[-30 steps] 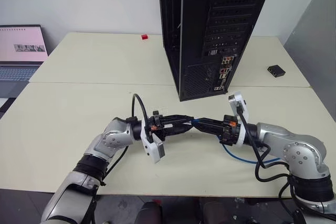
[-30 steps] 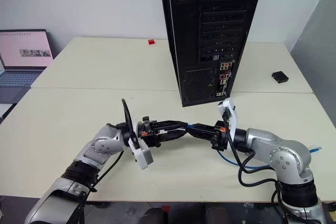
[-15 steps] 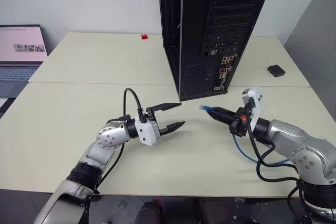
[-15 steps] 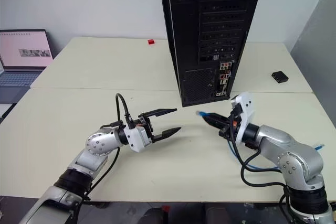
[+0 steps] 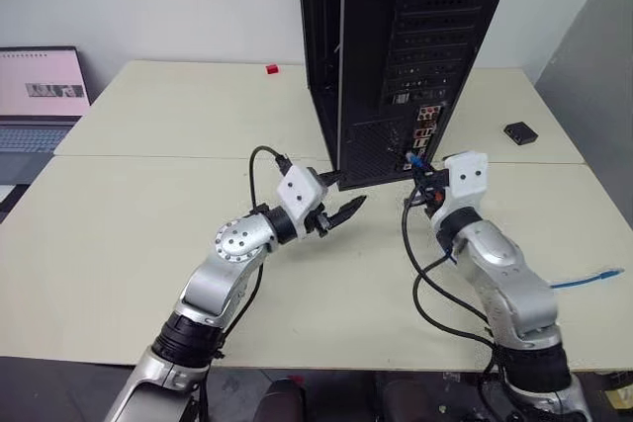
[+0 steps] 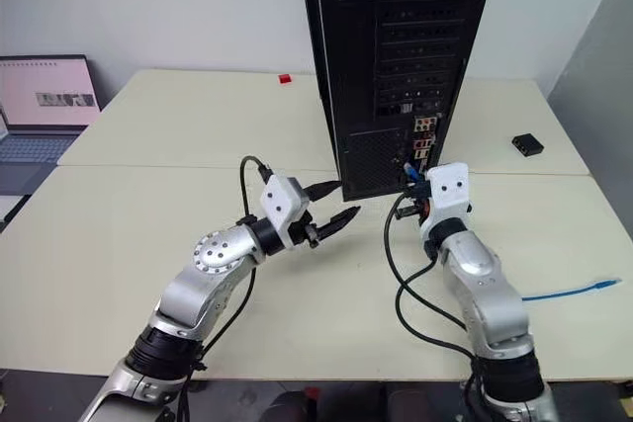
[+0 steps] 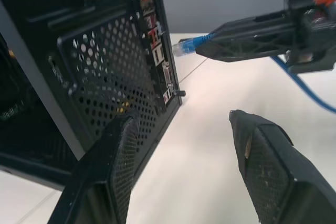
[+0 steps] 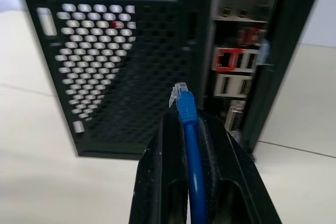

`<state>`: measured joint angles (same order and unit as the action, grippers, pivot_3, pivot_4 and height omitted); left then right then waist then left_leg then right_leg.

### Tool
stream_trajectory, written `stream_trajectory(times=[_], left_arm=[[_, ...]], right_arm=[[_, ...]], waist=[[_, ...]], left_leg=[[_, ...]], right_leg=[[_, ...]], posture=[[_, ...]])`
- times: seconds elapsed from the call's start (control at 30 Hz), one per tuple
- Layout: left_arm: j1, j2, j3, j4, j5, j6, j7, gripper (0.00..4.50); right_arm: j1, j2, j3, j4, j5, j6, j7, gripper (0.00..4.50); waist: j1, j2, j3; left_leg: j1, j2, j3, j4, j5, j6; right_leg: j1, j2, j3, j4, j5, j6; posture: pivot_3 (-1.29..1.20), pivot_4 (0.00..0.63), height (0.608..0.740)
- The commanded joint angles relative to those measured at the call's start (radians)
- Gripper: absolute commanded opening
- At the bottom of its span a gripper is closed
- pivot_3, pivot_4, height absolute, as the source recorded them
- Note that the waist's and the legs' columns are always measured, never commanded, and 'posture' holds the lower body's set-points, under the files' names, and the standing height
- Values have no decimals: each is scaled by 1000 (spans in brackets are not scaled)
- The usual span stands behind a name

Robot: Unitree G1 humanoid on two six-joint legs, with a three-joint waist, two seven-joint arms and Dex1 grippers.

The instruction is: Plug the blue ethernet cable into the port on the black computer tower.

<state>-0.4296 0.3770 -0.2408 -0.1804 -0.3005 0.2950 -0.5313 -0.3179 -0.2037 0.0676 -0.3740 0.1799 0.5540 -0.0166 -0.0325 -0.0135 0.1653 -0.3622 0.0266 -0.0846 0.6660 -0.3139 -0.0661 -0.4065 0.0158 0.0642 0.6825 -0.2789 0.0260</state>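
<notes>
Right wrist view: the blue ethernet cable (image 8: 188,129) is pinched in the closed right claw (image 8: 181,129), plug forward, so it can be aimed at the port (image 8: 227,59) on the black computer tower (image 5: 396,56), centre frame. The left claw (image 5: 341,207) is held wide and empty, clear of the approach.

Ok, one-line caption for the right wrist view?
Right pincer shut on the blue ethernet cable, plug short of the black computer tower.
</notes>
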Motion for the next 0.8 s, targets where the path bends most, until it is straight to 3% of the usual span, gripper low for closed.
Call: stream_trajectory(times=[0.03,0.23,0.8], left_arm=[[-29,-16,27,-99,-23,76,7,2876],[-14,-16,-1,-122,63,47,15,2876],[-14,-47,-14,-117,118,51,-15,2876]], right_arm=[[-52,34,-33,11,-51,-43,-55,5],[-106,68,-64,83,-87,-68,-82,5],[-165,101,-76,168,-81,-94,-23,5]], waist=[[0,0,0],[0,0,0],[0,0,0]], left_leg=[[0,0,0,0,0,0],[1,0,1,0,0,0],[1,0,2,-1,0,0]], right_leg=[[0,0,0,0,0,0],[0,0,1,0,0,0],[0,0,2,0,0,0]], posture=[[0,150,740],[0,150,740],[0,150,740]])
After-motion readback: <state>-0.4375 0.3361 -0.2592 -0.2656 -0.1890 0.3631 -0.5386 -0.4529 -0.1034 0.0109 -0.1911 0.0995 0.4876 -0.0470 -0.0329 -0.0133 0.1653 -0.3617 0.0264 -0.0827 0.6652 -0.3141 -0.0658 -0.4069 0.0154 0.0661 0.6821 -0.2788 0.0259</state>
